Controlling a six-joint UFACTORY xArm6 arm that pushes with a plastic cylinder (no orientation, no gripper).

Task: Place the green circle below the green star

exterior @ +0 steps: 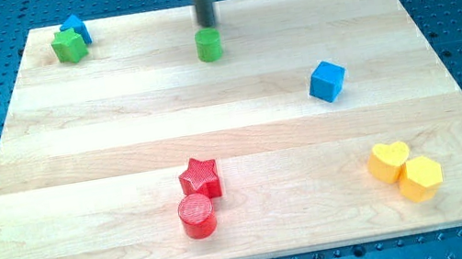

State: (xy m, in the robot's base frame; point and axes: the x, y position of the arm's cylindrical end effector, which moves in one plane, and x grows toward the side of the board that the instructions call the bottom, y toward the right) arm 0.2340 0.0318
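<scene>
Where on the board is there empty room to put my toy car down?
The widest bare wood runs between the green star above and the red star below. Another free patch lies between the red cylinder and the yellow heart. It is crowded at the view's top, where my tip stands just above the green circle.

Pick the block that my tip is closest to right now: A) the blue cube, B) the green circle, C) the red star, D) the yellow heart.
B: my tip stands just above the green circle near the view's top, while the blue cube, red star and yellow heart lie far off toward the view's bottom and right.
</scene>
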